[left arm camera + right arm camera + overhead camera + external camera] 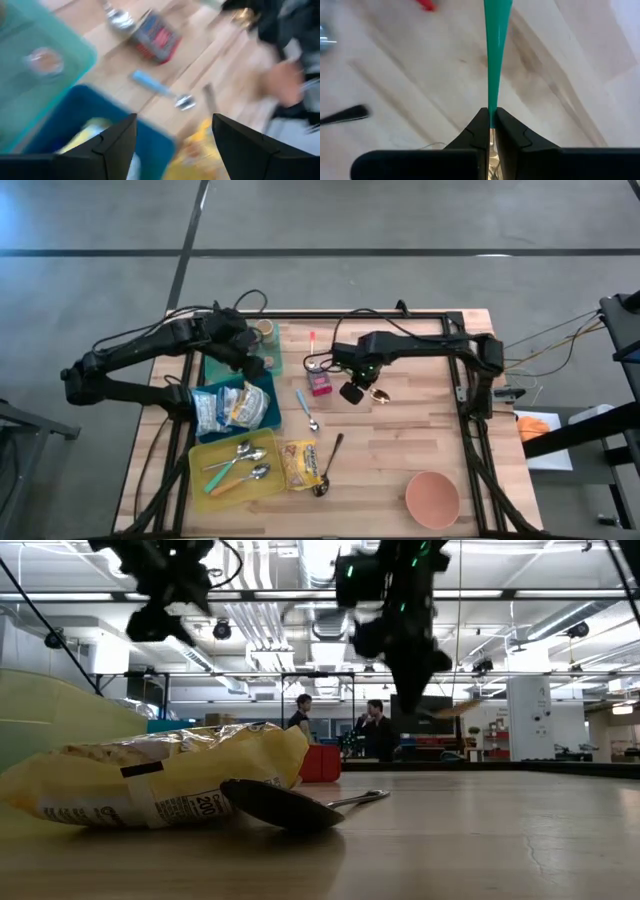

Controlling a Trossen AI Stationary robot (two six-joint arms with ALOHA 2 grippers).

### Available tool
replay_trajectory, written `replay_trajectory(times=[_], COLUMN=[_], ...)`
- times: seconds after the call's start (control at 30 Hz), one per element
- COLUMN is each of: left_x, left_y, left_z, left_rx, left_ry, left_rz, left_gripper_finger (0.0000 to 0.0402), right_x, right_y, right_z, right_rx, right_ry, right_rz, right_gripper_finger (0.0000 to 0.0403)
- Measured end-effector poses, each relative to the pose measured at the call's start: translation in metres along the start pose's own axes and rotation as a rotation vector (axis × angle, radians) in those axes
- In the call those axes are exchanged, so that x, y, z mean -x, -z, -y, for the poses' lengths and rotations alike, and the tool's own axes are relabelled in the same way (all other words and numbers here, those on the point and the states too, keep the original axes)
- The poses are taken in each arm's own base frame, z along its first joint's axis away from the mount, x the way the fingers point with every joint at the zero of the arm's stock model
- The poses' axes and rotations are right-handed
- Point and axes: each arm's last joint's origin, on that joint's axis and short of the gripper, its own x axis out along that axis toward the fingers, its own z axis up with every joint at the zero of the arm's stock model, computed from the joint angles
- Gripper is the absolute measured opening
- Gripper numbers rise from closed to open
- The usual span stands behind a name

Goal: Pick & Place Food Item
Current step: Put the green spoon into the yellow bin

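The right gripper (352,390) hangs above the middle of the table (410,445), its jaws pinched tight on the thin teal handle of a spoon (495,50), not on any food. The left gripper (174,120) hovers over the near edge of the blue bin (266,392) with jaws part open and nothing between them. Which food is meant is unclear. A snack bag (228,408) lies in the blue bin, a yellow bag (300,463) lies flat on the table just beside the yellow tray (200,462), and a small red box (320,384) sits near the right gripper. The main risk is that the right arm carries cutlery while the food goes unmoved. The spoon is held by its narrow handle alone, so it could twist or slip in a quick swing. A black spoon (330,465) touches the yellow bag, so a grab there may drag or trap it. The bag is flat and crinkly, so wide jaws may skate over it. The two arms work near each other, and a reach toward the red box could bring them together.
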Motion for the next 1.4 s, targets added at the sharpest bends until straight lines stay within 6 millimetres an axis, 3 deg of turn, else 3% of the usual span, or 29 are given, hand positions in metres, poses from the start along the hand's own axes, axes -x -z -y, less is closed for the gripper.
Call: replay_trajectory(times=[0.17, 0.4, 0.83, 1.4], left_x=[-0.006, -0.026, -0.073, -0.116], left_y=[-0.015, -0.03, -0.052, -0.057], left_z=[0.017, 0.027, 0.05, 0.047], left_rx=[0.071, 0.172, 0.248, 0.321], left_ry=[0.187, 0.278, 0.457, 0.425], left_rz=[0.087, 0.084, 0.098, 0.051], left_gripper_finger=[0.0265, 0.0265, 0.0264, 0.0264], right_x=[0.037, 0.071, 0.069, 0.071], right_y=[0.023, 0.042, 0.041, 0.037], right_z=[-0.013, -0.03, -0.049, -0.053], right_rx=[0.038, 0.029, -0.026, -0.039], right_ry=[-0.089, -0.197, -0.223, -0.256], right_rz=[0.133, 0.254, 0.305, 0.351], right_gripper_finger=[0.0012, 0.0012, 0.0012, 0.0012])
